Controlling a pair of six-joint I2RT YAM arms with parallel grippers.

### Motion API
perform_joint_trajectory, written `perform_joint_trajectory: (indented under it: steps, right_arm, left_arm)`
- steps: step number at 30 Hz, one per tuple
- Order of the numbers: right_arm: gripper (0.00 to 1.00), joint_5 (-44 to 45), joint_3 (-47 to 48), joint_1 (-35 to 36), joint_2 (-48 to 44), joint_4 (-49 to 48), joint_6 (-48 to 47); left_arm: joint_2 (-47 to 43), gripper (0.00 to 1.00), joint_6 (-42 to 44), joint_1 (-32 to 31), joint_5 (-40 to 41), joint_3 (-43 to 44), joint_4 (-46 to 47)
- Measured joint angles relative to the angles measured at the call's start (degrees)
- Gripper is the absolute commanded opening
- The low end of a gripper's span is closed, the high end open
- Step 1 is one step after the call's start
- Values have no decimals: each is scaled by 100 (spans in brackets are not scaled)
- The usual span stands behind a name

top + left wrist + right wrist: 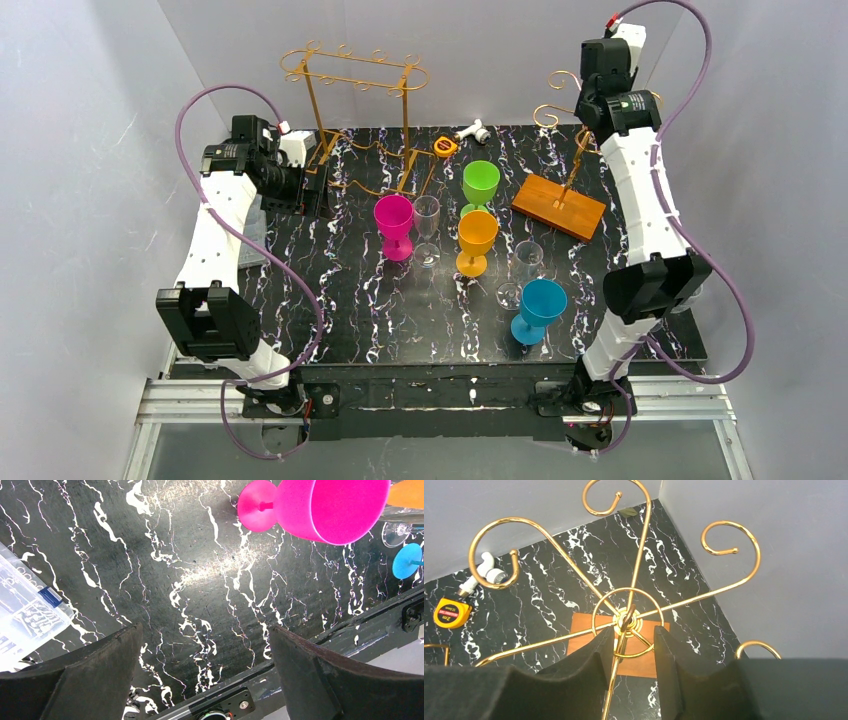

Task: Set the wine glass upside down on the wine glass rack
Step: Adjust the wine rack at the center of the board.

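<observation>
Several wine glasses stand upright on the black marble table: pink (393, 225), clear (427, 226), green (480, 184), orange (476, 240), a second clear one (527, 262) and blue (538, 308). None is held. A gold wine glass rack (567, 110) on a wooden base (558, 206) stands at the back right. My right gripper (634, 630) hangs open just above the rack's round top hub (628, 619), with one gold arm running under the gap. My left gripper (205, 629) is wide open and empty over bare table, the pink glass (330, 507) beyond it.
A taller gold frame rack (355, 75) stands at the back left beside my left wrist. A yellow tape measure (446, 147) and a white pipe fitting (472, 130) lie at the back. A clear plastic box (27, 610) lies at the table's left edge.
</observation>
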State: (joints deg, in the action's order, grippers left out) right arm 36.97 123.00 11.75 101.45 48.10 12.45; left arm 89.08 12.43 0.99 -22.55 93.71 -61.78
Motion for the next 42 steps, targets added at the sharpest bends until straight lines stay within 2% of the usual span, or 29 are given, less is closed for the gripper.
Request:
perform_joint_trajectory:
  steps: [6,9,12,13,25,35,42]
  right_arm:
    - [33,-109,0,-120,199,-59,-22]
    - [25,-170,2,-140,269,-136,-20]
    - [10,-173,11,-149,317,-234,-44]
    - [2,-184,11,-162,317,-243,-42]
    - [1,-645,-190,-223,101,-284,144]
    - [1,-568,-474,713,-424,-81,122]
    - [1,-837,-466,824,-457,214,363]
  left_arm:
    - [0,98,0,0,-2,0,0]
    - [0,98,0,0,-2,-2,0]
    - [0,98,2,0,-2,-11,2]
    - [0,98,2,0,-2,-22,4]
    - [0,98,-2,0,-46,-35,4]
    - [0,98,-22,0,-63,-33,4]
    - [-63,98,-31,0,-63,-105,37]
